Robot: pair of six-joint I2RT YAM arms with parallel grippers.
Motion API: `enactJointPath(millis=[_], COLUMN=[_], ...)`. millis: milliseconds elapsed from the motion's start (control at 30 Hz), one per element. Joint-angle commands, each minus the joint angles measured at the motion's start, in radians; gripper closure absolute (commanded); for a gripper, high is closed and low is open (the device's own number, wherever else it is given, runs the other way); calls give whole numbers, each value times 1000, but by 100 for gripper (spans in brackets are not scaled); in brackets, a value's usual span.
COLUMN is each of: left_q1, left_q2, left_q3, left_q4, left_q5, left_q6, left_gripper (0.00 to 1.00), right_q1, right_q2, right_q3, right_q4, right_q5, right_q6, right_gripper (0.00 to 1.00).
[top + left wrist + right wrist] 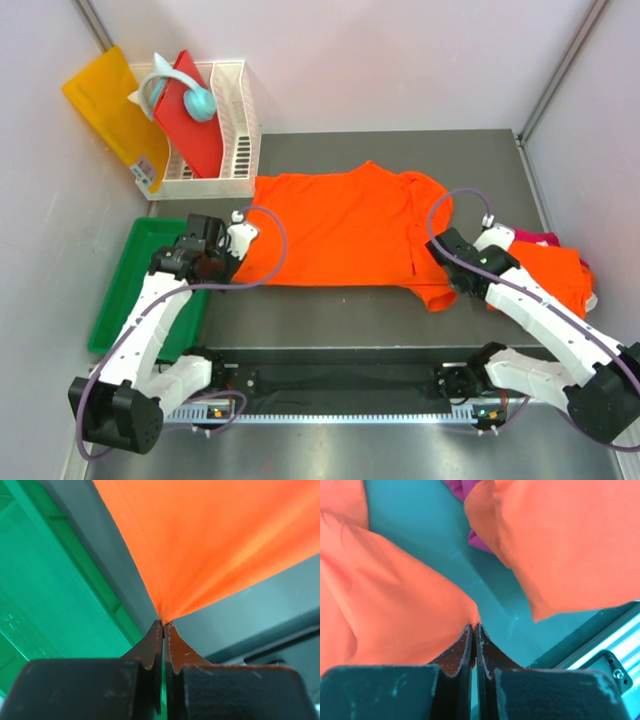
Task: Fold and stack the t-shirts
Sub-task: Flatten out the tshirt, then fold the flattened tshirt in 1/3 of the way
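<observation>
A bright orange t-shirt (340, 225) lies spread across the middle of the dark table, one sleeve hanging toward the front edge. My left gripper (243, 243) is shut on its left edge; in the left wrist view the cloth (215, 545) fans out from the pinched fingertips (163, 623). My right gripper (438, 250) is shut on the shirt's right end, and the right wrist view shows the fabric (395, 610) bunched at the tips (473, 627). A second orange t-shirt (550, 275) (570, 540) lies at the right over a magenta-pink one (540, 238) (479, 541).
A green tray (135, 280) (50, 605) sits at the left beside my left arm. Behind it stands a white basket (235, 130) holding a red board (190, 120), with a yellow-orange sheet (110, 110) leaning on the wall. Grey walls close in left and right.
</observation>
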Motion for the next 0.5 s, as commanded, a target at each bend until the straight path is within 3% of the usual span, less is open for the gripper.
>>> enactJointPath(millis=[0, 467], left_q1=[6, 6], left_q2=[-43, -29], left_q3=[28, 4], left_q4=[-112, -197], left_q5=[20, 60], left_q6=[68, 113], left_gripper=[100, 100], right_q1=[31, 86], right_q2=[-32, -94], right_q3=[63, 66], right_q4=[-123, -229], right_q5=[6, -60], right_q6=[48, 116], right_gripper=[100, 100])
